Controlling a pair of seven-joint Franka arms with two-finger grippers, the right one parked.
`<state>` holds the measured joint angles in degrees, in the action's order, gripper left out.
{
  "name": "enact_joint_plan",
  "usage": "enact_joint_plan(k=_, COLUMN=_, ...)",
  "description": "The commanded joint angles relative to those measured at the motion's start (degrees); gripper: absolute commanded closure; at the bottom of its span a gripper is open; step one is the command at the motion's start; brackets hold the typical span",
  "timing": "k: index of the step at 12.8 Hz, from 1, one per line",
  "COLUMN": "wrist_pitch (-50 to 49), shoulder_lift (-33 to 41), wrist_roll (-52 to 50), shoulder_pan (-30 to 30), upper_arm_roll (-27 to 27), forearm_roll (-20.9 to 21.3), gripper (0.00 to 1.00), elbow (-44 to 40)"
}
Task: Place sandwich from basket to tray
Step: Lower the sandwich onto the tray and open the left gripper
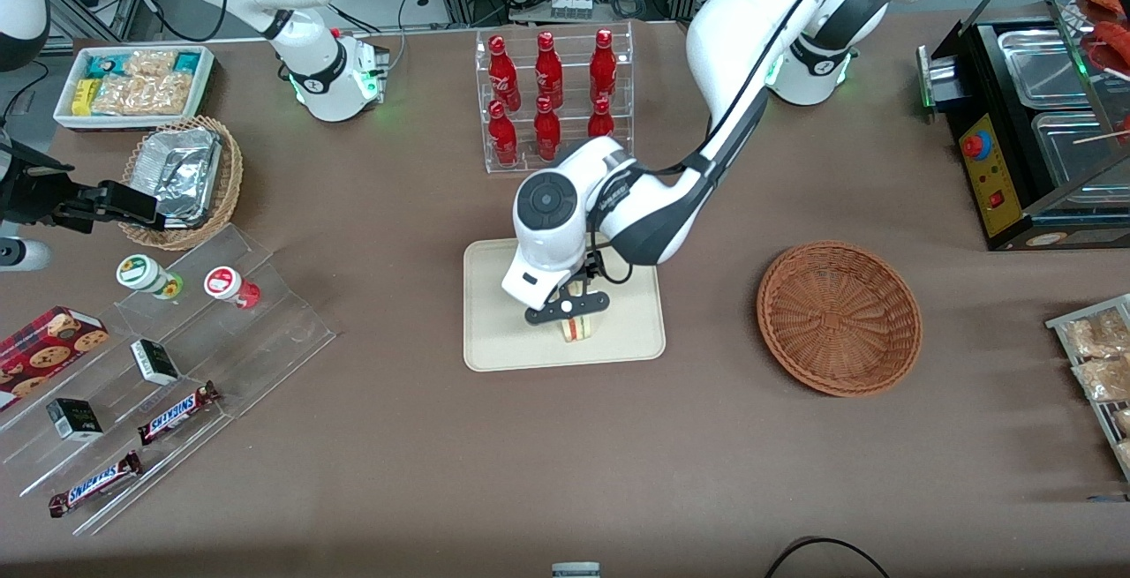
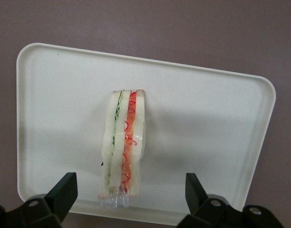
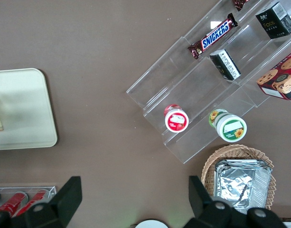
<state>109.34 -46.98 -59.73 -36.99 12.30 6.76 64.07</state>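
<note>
Your gripper (image 1: 569, 306) hangs over the tray (image 1: 494, 331) with its fingers (image 2: 64, 190) spread wide, touching nothing. Between them, the sandwich (image 2: 124, 147) stands on its edge on the tray, apart from both fingertips. Off at three o'clock from the tray sits the basket (image 1: 839, 318), toward your working arm's end.

Hand (image 2: 128, 202) hovers over the tray (image 2: 221, 109), fingers (image 2: 64, 192) spread wide w/ nothing between them touching. Sandwich (image 2: 123, 147) stands on its edge on the tray, just ahead of the hand, roughly centred btwn the two fingertips but clear of both. Pale bread slices w/ a green layer on one side, red layer on the other, running lengthwise away from the hand. Tray is cream, rounded corners, low rim, sitting on a brown worktop (image 2: 183, 28).
</note>
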Motion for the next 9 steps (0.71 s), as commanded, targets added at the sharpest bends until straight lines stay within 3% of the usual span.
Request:
enact_joint_plan(k=1, wrist_pitch=-1.67, shoulder_lift=2.94, wrist_roll=-0.39, shoulder_pan=-0.1, upper_arm_roll=-0.52, forearm_roll=0.97, gripper=0.0, elbow=0.53)
enact_joint_plan(k=5, wrist_pitch=-6.58, shoulder_lift=8.29, wrist_roll=4.7, shoulder_pan=2.97, upper_arm_roll=-0.52, forearm_roll=0.71, gripper=0.0, elbow=0.53)
enact_joint_plan(k=9, wrist_pitch=-10.18, shoulder_lift=12.7, wrist_roll=12.93, shoulder_pan=10.95, upper_arm_roll=0.01, forearm_roll=-1.56, gripper=0.0, elbow=1.76)
